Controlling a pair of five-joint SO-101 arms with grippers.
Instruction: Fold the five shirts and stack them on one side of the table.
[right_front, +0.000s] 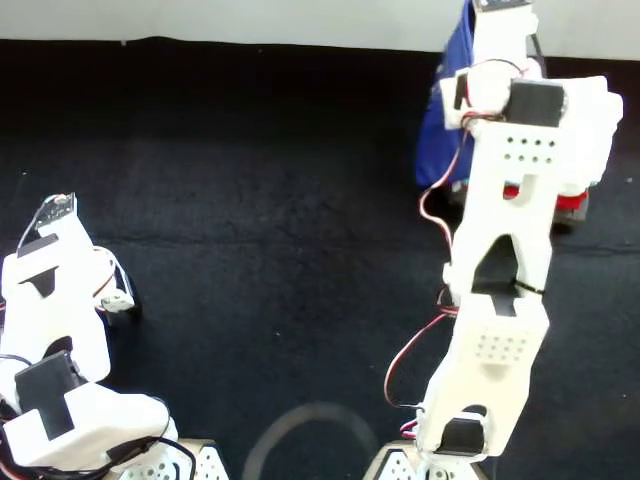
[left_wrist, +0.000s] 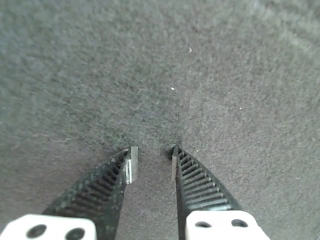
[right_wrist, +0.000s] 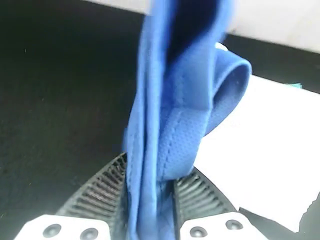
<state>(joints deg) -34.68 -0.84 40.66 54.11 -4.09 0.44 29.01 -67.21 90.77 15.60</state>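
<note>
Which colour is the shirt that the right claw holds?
Blue. The shirt shows best in the right wrist view, inside the right claw.

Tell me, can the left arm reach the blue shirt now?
Probably not. The blue shirt hangs in the right claw at the far right; the left claw sits open at near left. Nothing intervenes, but it looks too far.

Broad room over table (right_front: 270, 200); hanging blue shirt (right_front: 436, 140) far right.
</note>
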